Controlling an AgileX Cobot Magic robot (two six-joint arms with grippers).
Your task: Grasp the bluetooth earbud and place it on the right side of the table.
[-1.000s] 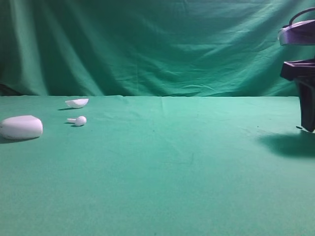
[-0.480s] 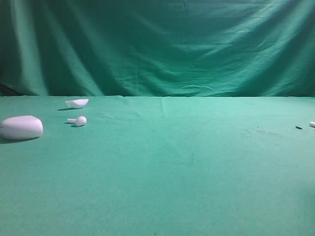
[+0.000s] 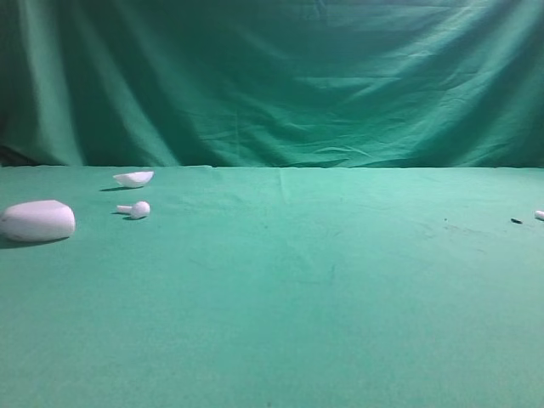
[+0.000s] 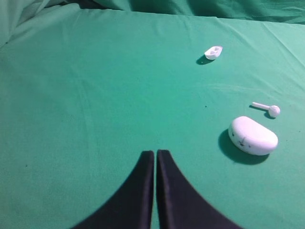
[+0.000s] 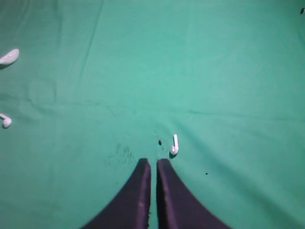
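Resting on the green counter (image 5: 228, 71) just beyond the right gripper (image 5: 153, 164), whose jaws are pressed together, the bluetooth earbud (image 5: 174, 145) lies free at the far right edge of the high view. The left gripper (image 4: 156, 155) hangs with jaws likewise pressed together (holding nothing). Beyond it sit the white case (image 4: 252, 136), a second earbud (image 4: 268, 109) and the shell-shaped lid (image 4: 213, 52).
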